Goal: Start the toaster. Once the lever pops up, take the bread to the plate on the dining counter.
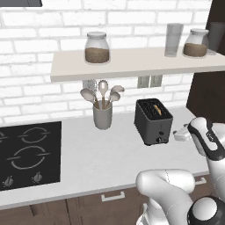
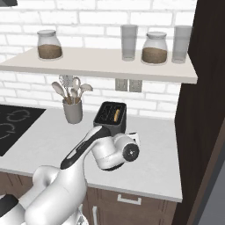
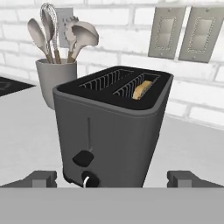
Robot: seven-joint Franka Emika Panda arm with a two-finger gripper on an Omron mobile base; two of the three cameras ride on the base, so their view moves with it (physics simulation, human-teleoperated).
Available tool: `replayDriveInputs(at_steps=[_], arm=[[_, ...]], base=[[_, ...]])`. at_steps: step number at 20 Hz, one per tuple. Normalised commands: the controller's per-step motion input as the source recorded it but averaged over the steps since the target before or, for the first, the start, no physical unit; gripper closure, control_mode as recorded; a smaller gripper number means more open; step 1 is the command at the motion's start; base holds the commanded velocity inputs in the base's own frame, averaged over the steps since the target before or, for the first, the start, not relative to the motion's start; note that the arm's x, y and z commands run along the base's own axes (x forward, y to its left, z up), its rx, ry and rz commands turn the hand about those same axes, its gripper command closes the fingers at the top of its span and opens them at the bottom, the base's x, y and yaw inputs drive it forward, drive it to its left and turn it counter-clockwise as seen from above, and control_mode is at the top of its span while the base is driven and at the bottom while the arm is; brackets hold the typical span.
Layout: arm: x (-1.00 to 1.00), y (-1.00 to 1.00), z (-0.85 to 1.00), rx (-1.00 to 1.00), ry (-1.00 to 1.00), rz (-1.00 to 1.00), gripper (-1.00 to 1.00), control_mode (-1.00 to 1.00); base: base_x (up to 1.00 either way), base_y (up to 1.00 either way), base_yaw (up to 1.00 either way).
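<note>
Centrally on the grey tabletop: one dark toaster with two slots, one slice of bread sunk in the right-hand slot, lever low on the end face above one round knob. Upper left of the hand view: one utensil crock holding several spoons and a whisk. On the shelf: two part-filled jars, two glasses. Fingers spread wide at the bottom corners, either side of the toaster's end, gripping nothing.
</note>
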Motion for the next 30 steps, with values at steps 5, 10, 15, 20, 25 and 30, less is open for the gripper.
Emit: replayDriveInputs(at_steps=[5, 10, 15, 20, 25, 30], arm=[[0.00, 0.00, -0.01, 0.00, 0.00, 0.00, -1.00, -1.00], [0.00, 0.00, 0.00, 0.00, -0.03, 0.00, -1.00, -1.00], [0.00, 0.00, 0.00, 0.00, -0.02, 0.00, -1.00, -1.00], [0.00, 0.00, 0.00, 0.00, -0.01, 0.00, -1.00, -1.00], [0.00, 0.00, 0.00, 0.00, -0.01, 0.00, -1.00, -1.00], [0.00, 0.00, 0.00, 0.00, -0.02, 0.00, -1.00, -1.00]], base=[[0.00, 0.00, 0.00], [0.00, 0.00, 0.00], [0.00, 0.00, 0.00], [0.00, 0.00, 0.00], [0.00, 0.00, 0.00], [0.00, 0.00, 0.00]])
